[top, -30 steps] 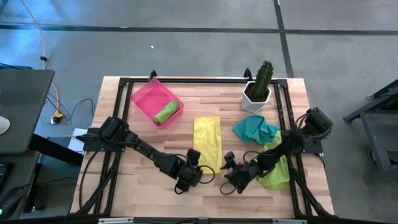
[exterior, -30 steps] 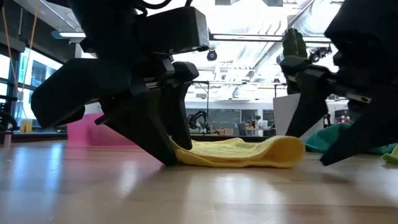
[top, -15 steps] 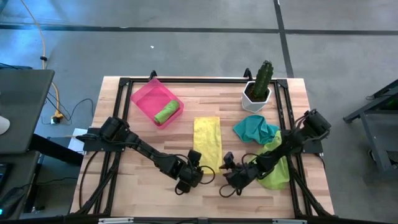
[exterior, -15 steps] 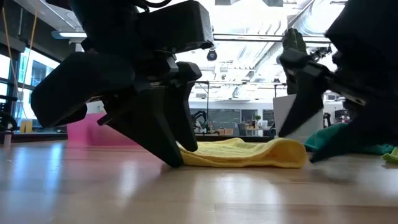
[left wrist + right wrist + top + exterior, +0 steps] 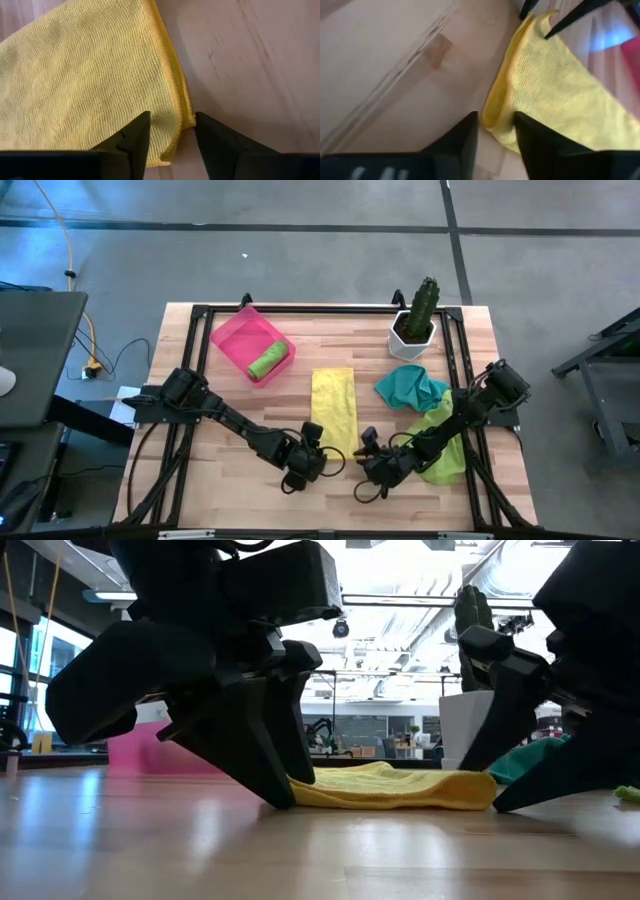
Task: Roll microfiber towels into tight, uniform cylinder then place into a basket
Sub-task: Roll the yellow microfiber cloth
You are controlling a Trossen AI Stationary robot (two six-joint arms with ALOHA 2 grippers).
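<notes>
Yellow towel: flat, folded strip of yellow microfiber cloth (image 5: 333, 408), lying lengthwise on the light wooden tabletop (image 5: 250, 420), centre front; near end between both grippers.
Left gripper: dark two-finger gripper (image 5: 171, 131) at the yellow towel's near corner on the left-arm side; fingers (image 5: 134, 137) parted narrowly, one on the cloth and one on bare wood, the folded hem between them; tips down at the tabletop; not seen clamped on the cloth.
Right gripper: dark two-finger gripper (image 5: 495, 125) at the yellow towel's other near corner; fingers (image 5: 465, 137) parted narrowly, straddling the rolled-looking edge of the cloth; grip on it not clear.
Pink basket: shallow bright pink rectangular plastic tray (image 5: 236, 337), back-left of the yellow towel, set at an angle.
Rolled green towel: small lime green microfiber roll (image 5: 268, 361), inside the pink basket at the end nearer the yellow towel.
Teal towel: crumpled teal microfiber cloth (image 5: 408, 388), just right of the yellow towel's far half.
Large green towel: lime green microfiber cloth (image 5: 448, 455), right of the yellow towel's near end, partly under the right arm, touching the teal towel.
Cactus pot: white pot with green cactus (image 5: 414, 328), behind the teal towel, back-right of the yellow towel.
</notes>
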